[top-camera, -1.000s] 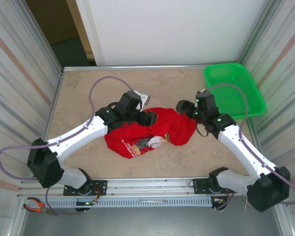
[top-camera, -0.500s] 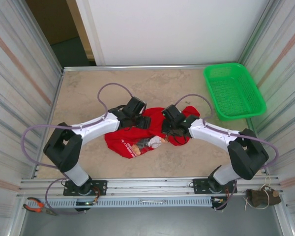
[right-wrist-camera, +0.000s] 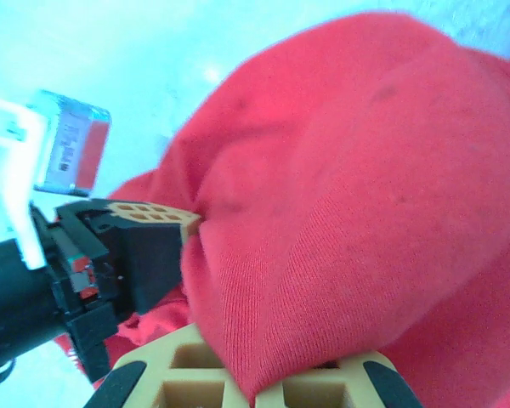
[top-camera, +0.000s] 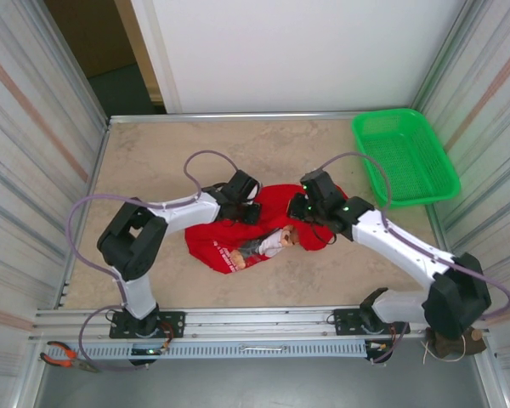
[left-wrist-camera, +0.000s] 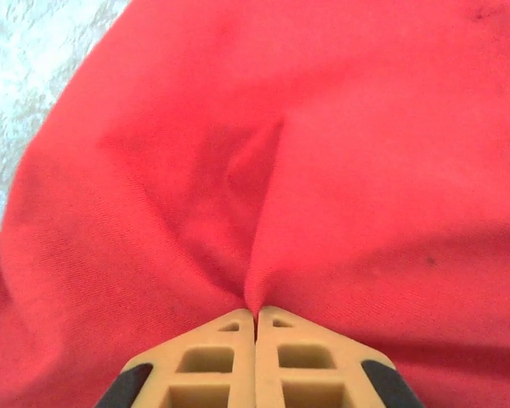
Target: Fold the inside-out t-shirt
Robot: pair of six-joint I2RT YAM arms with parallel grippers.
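Observation:
The inside-out t-shirt (top-camera: 225, 236) lies crumpled in a red heap at the table's middle, its cartoon print (top-camera: 268, 245) facing up near the front. My left gripper (top-camera: 253, 212) sits on the heap's upper left part; in the left wrist view its jaws (left-wrist-camera: 257, 310) are shut on a pinched ridge of red cloth (left-wrist-camera: 323, 170). My right gripper (top-camera: 300, 208) is at the heap's upper right part, shut on a thick fold of the shirt (right-wrist-camera: 348, 212) that drapes over its fingers (right-wrist-camera: 174, 374). The left gripper (right-wrist-camera: 149, 214) shows in the right wrist view, close beside that fold.
A green mesh basket (top-camera: 404, 157) stands at the table's back right corner. Striped walls close in both sides. Pliers (top-camera: 64, 355) lie below the rail at the front left. Bare tabletop (top-camera: 153, 161) spreads behind and to the left of the shirt.
Both grippers went from open to shut on the shirt. The right gripper came in from the heap's right edge onto it; the left arm's elbow swung toward the middle.

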